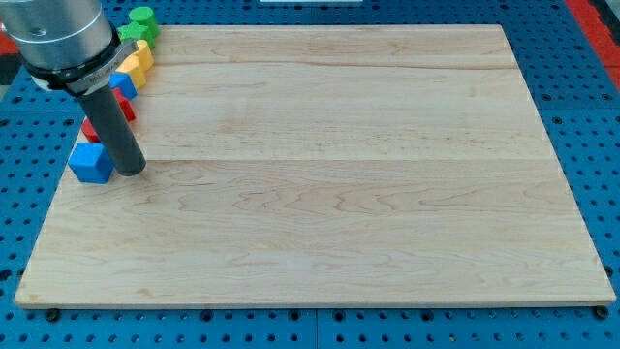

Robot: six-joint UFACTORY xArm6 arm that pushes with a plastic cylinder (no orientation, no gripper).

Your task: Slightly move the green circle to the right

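Several blocks line the left edge of the wooden board (pixel 329 174). A green block (pixel 142 18) sits at the top of the line, with another green piece (pixel 135 33) just below it; I cannot tell which is the circle. Below them lie a yellow block (pixel 139 60), a blue block (pixel 123 83), a red block (pixel 124 109) partly hidden by the rod, and a blue cube-like block (pixel 91 162). My tip (pixel 131 171) rests on the board just right of the lower blue block, well below the green blocks.
The arm's grey body (pixel 58 39) fills the view's top left and hides part of the block line. A blue pegboard (pixel 591 116) surrounds the board on all sides.
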